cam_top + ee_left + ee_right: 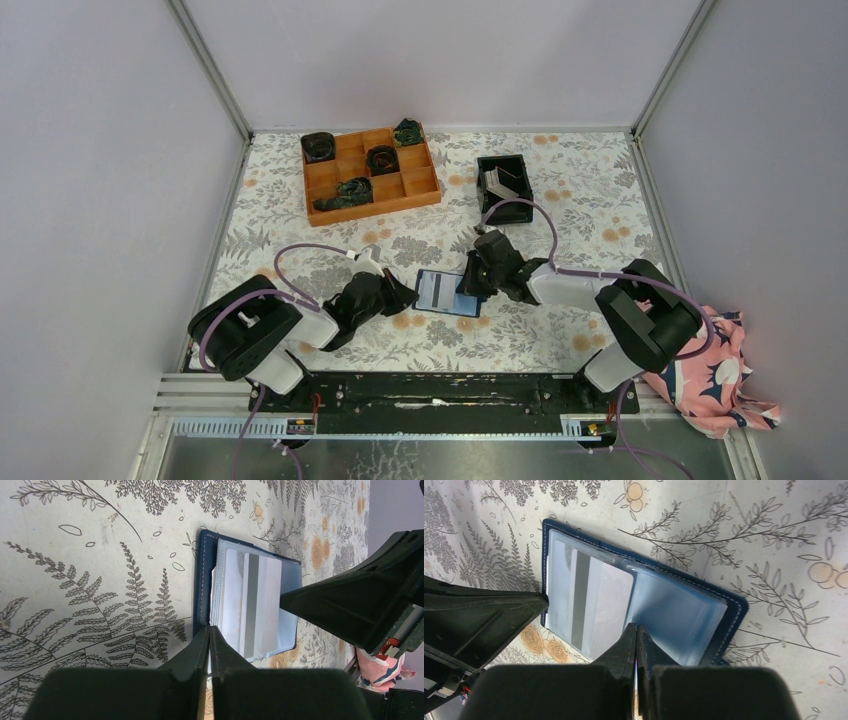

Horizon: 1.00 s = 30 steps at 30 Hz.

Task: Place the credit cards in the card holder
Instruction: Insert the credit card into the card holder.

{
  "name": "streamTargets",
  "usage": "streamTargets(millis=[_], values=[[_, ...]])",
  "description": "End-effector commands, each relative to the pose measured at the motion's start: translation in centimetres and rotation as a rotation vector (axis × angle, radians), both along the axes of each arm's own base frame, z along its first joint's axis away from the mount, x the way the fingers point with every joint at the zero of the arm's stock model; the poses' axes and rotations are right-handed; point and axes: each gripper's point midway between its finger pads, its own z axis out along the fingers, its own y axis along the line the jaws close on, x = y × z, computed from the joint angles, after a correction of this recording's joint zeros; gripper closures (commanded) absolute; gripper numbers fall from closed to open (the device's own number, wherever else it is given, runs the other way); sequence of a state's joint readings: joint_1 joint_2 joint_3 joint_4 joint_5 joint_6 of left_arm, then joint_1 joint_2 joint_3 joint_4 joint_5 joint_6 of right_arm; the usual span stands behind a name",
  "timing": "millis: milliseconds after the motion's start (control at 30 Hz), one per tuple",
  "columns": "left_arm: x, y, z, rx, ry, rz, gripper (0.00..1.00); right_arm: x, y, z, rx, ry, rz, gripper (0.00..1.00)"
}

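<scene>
The open navy folding card holder (447, 293) is found flat on the floral cloth (570, 200), a white grey-striped card (594, 605) inside. The left gripper (209, 630) and right gripper (636, 627) are clenched at opposite edges.

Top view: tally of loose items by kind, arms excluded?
orange tray: 1
dark bundles in tray: 4
black bin: 1
card holder: 1
card in holder: 1
floral cloth: 1
pink patterned cloth: 1
Total: 10, excluding the bin's grey cards, too small to count.
</scene>
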State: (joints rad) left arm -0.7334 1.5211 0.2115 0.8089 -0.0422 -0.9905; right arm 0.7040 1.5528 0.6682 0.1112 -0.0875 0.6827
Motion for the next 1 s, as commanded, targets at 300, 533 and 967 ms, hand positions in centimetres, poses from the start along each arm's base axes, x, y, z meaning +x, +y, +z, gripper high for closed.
streamTargets(millis=[300,533,967], values=[[-1.0,0.1,-1.0,0.016,0.022,-0.022,0.92,-1.0,3.0,-0.7,-0.016,0.002,0.041,1.00],[-1.1,0.0,-0.9,0.007,0.021,-0.026,0.92,-1.3,4.2,-0.6,-0.018,0.004,0.059,1.00],[-1.1,0.4,0.3,0.010,-0.006,-0.014,0.92,-1.4,4.1,0.3,-0.076,-0.030,0.054,1.00]])
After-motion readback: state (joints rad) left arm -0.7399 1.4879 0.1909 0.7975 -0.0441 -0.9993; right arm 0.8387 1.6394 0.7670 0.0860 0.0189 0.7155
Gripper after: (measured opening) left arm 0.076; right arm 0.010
